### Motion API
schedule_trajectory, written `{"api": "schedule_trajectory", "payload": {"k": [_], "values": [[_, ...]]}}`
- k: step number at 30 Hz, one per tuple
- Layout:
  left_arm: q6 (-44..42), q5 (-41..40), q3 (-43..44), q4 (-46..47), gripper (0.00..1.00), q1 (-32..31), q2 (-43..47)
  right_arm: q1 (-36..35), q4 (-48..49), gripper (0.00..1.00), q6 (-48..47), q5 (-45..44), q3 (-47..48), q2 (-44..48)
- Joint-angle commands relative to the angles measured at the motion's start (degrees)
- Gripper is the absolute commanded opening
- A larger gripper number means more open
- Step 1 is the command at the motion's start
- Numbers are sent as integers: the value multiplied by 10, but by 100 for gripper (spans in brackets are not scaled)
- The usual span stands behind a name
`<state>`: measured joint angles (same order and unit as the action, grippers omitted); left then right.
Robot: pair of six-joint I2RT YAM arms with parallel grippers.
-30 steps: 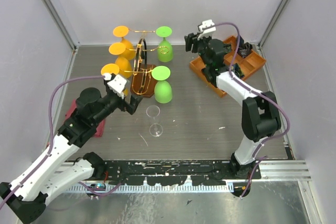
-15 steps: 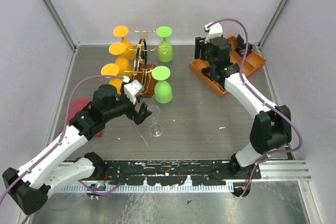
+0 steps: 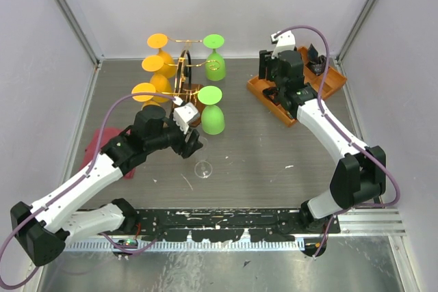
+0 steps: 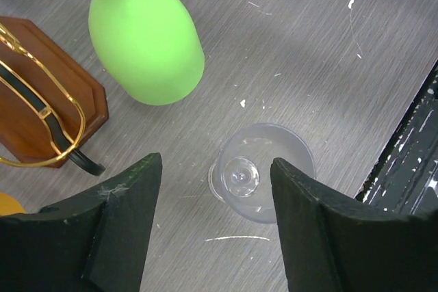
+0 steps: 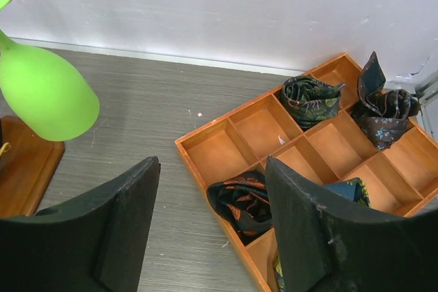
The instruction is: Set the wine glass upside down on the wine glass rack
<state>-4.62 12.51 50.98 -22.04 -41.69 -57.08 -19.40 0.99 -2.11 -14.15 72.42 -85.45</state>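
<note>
Standing upright on the scratched grey worktop (image 3: 274,162), just ahead of the arm bases, the clear wine glass (image 3: 202,168) is not yet on the rack. The left hand (image 3: 194,143) hovers at its bowl, its black fingers (image 4: 126,203) closing but still apart, grasping nothing. Only the left wrist view looks down through the round rim to the stem; there a strip of worktop shows between the glass and the left finger, while the right finger overlaps the glass's edge. A second ago this hand sat short of the glass, off to its left; it has since reached in. A red cloth (image 3: 90,150) lies partly under that arm.

Beyond stands the wine glass rack (image 3: 183,83), thin gold wire with a black loop on an angular brown wooden base. It carries matte green glasses (image 3: 213,120) and orange glasses (image 3: 161,85), hung bowl-down.

Farther right, the right hand (image 3: 268,68) hangs open and empty above the orange compartment tray (image 3: 259,91). Its wrist view alone shows the rolled patterned cloths (image 5: 236,200) plainly.
</note>
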Motion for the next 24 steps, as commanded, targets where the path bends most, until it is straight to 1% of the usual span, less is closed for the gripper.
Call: {"api": "schedule_trajectory", "payload": {"k": [1,6,8,12,14,19,20,21,24], "values": [[-11,-19,34,-38,65,-12,-11,-2,14,69,-11,-12,3,24],[-11,-23,38,-55,42,-21,-16,-2,13,69,-15,-12,6,23],[-11,-24,39,-61,37,-23,-17,-2,11,69,-17,-12,8,24],[-12,-29,46,-77,32,-28,-22,-2,10,69,-19,-13,10,26],[-15,-30,50,-84,28,-30,-23,-2,9,69,-21,-14,8,28],[-19,-27,58,-93,12,-33,-27,-2,4,69,-21,-19,7,33],[-20,-23,60,-94,8,-33,-27,-2,3,69,-20,-21,7,35],[-19,-19,62,-95,1,-34,-28,-2,0,69,-20,-23,8,37],[-7,-7,65,-87,0,-33,-23,-2,-12,69,-19,-32,15,43]]}}
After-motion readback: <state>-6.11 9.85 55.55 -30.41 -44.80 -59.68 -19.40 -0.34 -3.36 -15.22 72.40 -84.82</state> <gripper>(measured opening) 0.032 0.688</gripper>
